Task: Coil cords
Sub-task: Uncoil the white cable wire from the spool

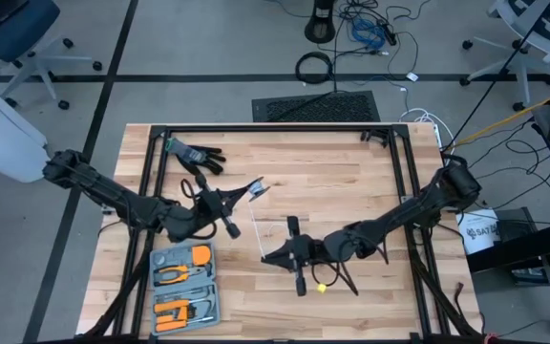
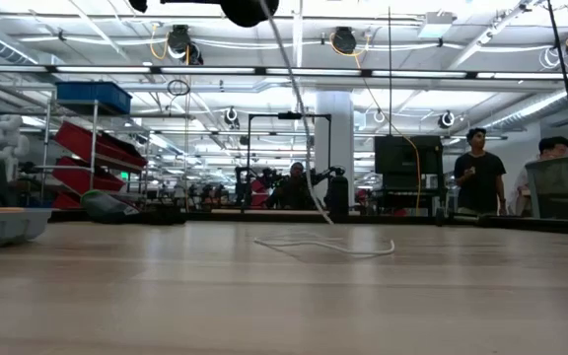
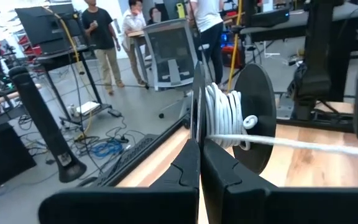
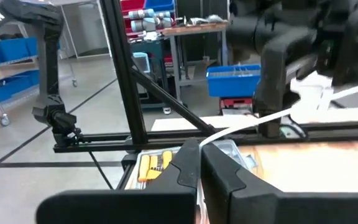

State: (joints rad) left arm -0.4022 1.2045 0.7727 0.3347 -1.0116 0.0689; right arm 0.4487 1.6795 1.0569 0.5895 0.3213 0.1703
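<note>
The left pincer [image 3: 199,149] is clamped on the rim of a black spool [image 3: 253,118] wound with white cord [image 3: 224,115], held above the desk [image 1: 351,182]. From the spool the cord runs across to the right pincer [image 4: 199,149], which pinches it between closed fingers; slack trails on the desk.

We see a white cord [image 3: 227,115] on a black spool [image 3: 253,112], pale wooden desk [image 1: 351,172], orange tools [image 1: 184,277], black glove [image 1: 197,156].
</note>
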